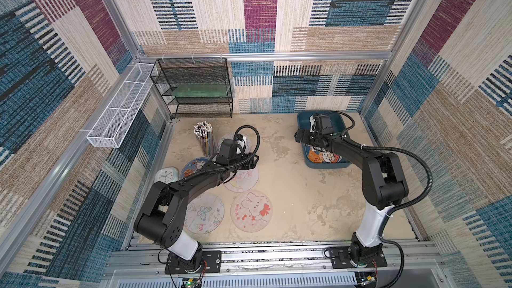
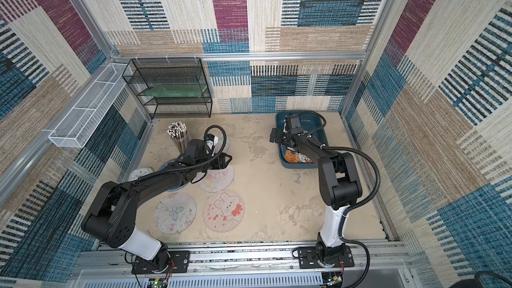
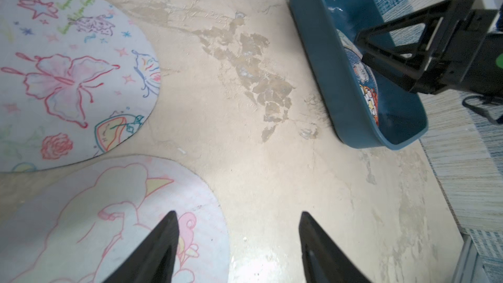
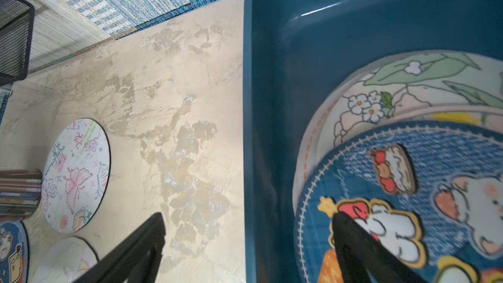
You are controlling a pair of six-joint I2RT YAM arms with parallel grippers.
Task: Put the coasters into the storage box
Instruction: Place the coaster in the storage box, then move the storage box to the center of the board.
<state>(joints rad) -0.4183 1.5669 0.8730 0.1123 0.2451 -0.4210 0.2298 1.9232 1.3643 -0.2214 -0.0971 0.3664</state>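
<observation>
Woven patchwork panels point(image 1: 249, 9) in blue, plum and beige wall in a mottled beige tabletop point(image 1: 285, 189) on three sides, framed by aluminium rails. Against the back wall stands one black wire-mesh rack point(image 1: 194, 87); one long white wire basket point(image 1: 119, 112) hangs on the side rail.

Two black-and-white arms reach in from the front rail. The dark teal storage box point(image 1: 336, 119) sits at the table's far right corner, holding a dark blue cartoon coaster point(image 4: 435, 186) that overlaps a pale floral one point(image 4: 394, 91).

The right gripper point(image 4: 245, 230) straddles the box's left wall, fingers spread wide and empty, one tip over the blue coaster, the other outside over the table. The left gripper point(image 3: 236, 221) hovers with fingers apart, clasping nothing, above a pale pink coaster point(image 3: 109, 213).

Five coasters show on the table in both top views: a bunny print point(image 1: 250, 210), a butterfly print point(image 1: 205, 213), the pink one, another dark blue point(image 1: 194, 166), and one largely hidden behind the left wrist point(image 1: 227, 138). One cup of pencils point(image 1: 204, 137) and one small white clock point(image 1: 165, 175) complete the scene.
</observation>
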